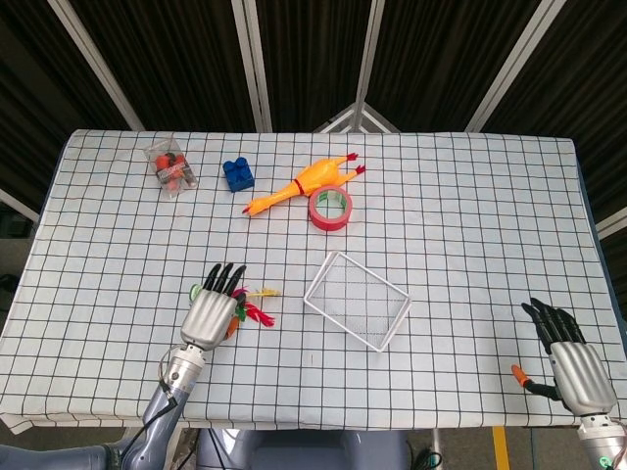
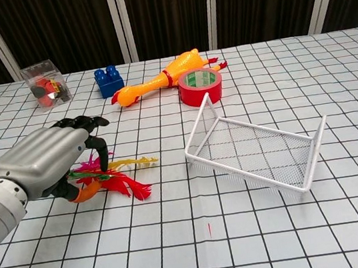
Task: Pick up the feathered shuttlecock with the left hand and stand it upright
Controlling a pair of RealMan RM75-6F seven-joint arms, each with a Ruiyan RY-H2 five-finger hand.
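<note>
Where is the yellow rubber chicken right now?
The rubber chicken lies at the far middle of the table in the head view, between the blue block on its left and the red tape roll, just in front of it to the right.
</note>
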